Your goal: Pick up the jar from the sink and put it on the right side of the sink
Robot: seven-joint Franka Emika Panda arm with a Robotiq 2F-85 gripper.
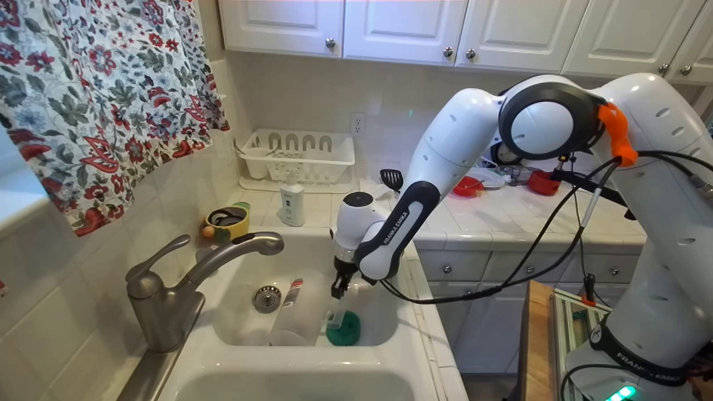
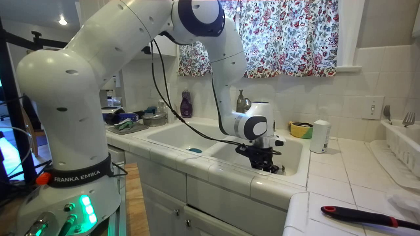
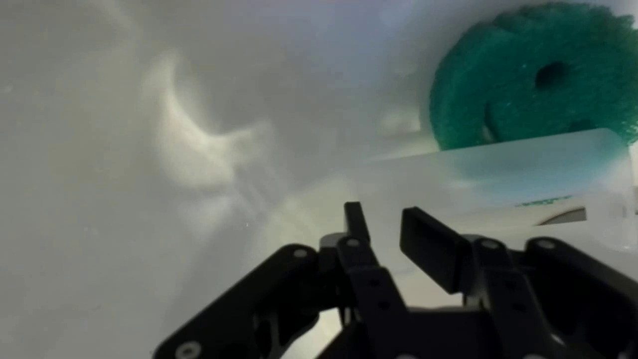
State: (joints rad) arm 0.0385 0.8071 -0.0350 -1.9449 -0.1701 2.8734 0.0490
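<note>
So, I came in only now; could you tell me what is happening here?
A robot arm holds its gripper inside the sink, close to a translucent jar. The fingers are slightly apart, but whether they grip the jar is unclear. The jar is in the sink, near a round green object, not yet set on the sink's right side.

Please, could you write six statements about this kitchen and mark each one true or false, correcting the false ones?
1. The gripper points downward toward the sink. True.
2. A white bottle stands between the sink and the dish rack. True.
3. The dish rack stands inside the sink. False: it is on the counter.
4. The sink has only one basin. False: it has two.
5. In the wrist view, the jar overlaps part of a round green object. True.
6. The jar is already on the counter. False: it is in the sink.
</note>
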